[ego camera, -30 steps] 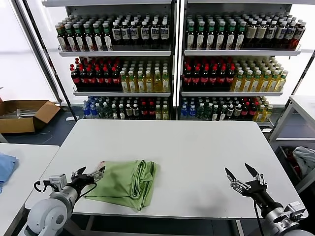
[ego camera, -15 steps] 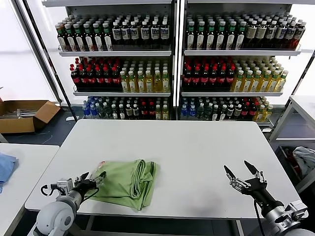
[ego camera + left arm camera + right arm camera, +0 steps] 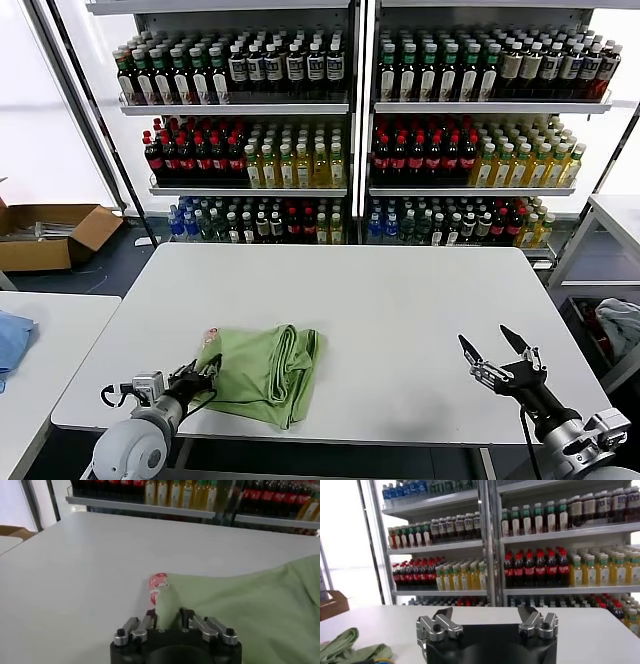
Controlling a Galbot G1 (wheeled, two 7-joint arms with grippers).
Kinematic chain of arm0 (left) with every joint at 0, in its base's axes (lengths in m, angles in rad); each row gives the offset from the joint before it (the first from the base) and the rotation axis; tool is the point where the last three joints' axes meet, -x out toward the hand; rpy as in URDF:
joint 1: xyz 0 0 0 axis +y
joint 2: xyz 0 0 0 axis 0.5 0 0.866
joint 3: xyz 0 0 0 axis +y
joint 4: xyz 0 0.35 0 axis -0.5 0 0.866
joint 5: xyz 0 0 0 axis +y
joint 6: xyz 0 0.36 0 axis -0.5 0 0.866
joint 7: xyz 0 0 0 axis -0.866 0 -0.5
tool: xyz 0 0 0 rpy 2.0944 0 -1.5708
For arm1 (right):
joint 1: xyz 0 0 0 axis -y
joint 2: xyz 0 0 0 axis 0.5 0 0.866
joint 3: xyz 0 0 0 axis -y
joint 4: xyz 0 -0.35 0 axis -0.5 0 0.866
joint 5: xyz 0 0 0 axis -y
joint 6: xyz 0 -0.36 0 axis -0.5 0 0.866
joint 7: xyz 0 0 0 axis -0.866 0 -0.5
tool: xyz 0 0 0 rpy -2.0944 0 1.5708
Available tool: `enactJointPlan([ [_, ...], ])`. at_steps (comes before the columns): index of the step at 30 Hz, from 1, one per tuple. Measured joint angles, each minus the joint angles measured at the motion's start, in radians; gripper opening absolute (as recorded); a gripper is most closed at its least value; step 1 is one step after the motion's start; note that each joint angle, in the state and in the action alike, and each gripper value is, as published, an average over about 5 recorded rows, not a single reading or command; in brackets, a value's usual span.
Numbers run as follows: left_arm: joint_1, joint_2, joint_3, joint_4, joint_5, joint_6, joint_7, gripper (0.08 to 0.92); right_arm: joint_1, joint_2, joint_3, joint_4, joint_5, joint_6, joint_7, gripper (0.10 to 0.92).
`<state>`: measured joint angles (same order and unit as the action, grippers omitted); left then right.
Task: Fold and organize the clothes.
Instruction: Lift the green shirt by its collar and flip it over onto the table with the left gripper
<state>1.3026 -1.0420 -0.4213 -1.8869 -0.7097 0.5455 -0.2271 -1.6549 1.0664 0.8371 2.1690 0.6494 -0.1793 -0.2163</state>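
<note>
A light green shirt (image 3: 265, 370) lies loosely folded on the white table (image 3: 400, 300), near its front left edge. A red-and-white print (image 3: 159, 582) shows at the shirt's left corner. My left gripper (image 3: 207, 372) is at that corner, and in the left wrist view its fingers (image 3: 186, 616) are closing on a raised fold of the green cloth (image 3: 250, 605) between them. My right gripper (image 3: 495, 352) hovers open above the table's front right, far from the shirt, with nothing between its fingers (image 3: 442, 616). The shirt's edge (image 3: 345, 647) shows far off in the right wrist view.
Shelves of bottles (image 3: 350, 130) stand behind the table. A second table at the left carries a blue cloth (image 3: 12, 340). A cardboard box (image 3: 50, 232) sits on the floor at the far left. A pale fabric bundle (image 3: 620, 320) lies at the right edge.
My left gripper has come down toward the table and is closing from wide open onto the shirt's left corner. The right gripper has barely shifted and stays open.
</note>
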Motion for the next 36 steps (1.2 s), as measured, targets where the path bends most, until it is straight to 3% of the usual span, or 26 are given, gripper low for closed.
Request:
enactJointPlan([
  [8,0.011,-0.033,-0.021,-0.004,0.029,-0.045,-0.030,0.152,0.009,0.003,-0.001,-0.002,0.002,0.001,0.000,0.823],
  [17,0.057,-0.016,-0.197,-0.034,-0.014,-0.071,-0.062,0.144,0.029,0.012,-0.014,-0.015,0.007,0.002,-0.001,0.823],
  [27,0.084,0.129,-0.460,-0.006,-0.128,-0.064,-0.085,0.144,0.050,0.023,-0.035,-0.019,0.010,0.005,-0.004,0.823],
  [36,0.043,0.181,-0.466,-0.104,-0.132,-0.035,-0.184,0.144,0.036,0.025,-0.019,-0.019,0.007,0.016,-0.012,0.823],
])
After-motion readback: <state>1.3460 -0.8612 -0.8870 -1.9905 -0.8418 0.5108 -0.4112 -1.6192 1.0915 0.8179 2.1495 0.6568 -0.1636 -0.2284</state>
